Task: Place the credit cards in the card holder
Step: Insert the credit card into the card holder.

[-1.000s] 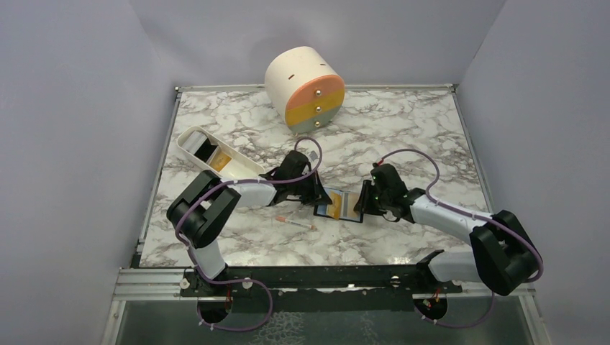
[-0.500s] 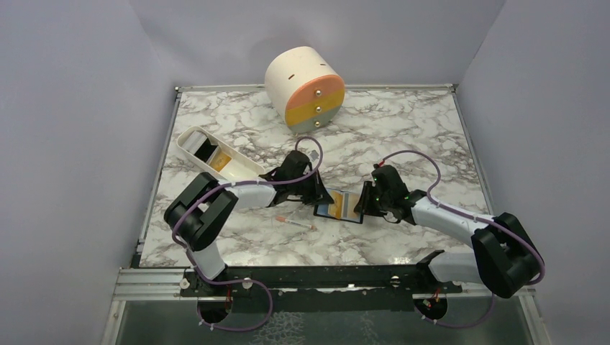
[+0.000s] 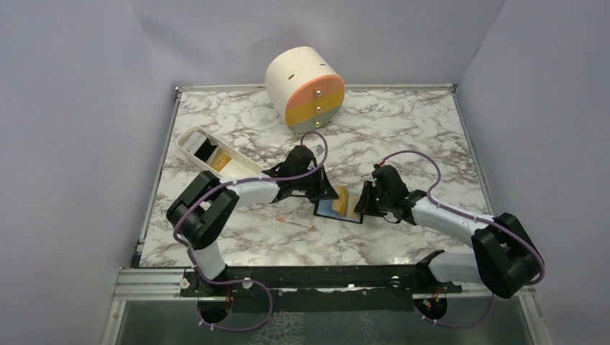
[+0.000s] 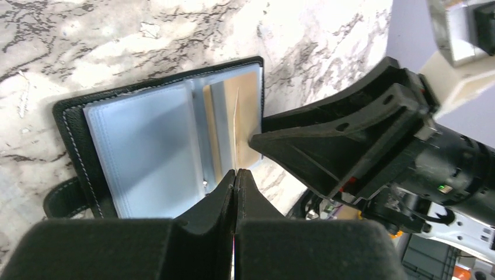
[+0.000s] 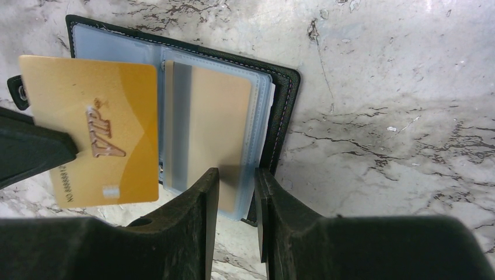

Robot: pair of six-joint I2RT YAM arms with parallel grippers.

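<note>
The black card holder [image 3: 337,210] lies open on the marble, its clear sleeves facing up [image 4: 146,151]. A tan card sits in its right-hand sleeve [image 5: 216,131]. My left gripper [image 3: 327,190] is shut on the orange-yellow credit card [image 5: 96,128] and holds it on edge just above the holder's middle; it shows edge-on in the left wrist view [image 4: 236,125]. My right gripper [image 5: 236,175] stands over the holder's right half with a narrow gap between its jaws, tips at the right edge. No separate blue card shows.
An oblong white tray [image 3: 188,138] with items lies back left. A round drawer unit [image 3: 306,90] stands at the back. A thin white-and-pink stick [image 3: 295,223] lies just left of the holder. Grey walls enclose the table.
My left gripper has raised the orange-yellow card from lying flat over the holder's left half and tilted it on edge, shifting slightly right. The right arm has barely moved.
</note>
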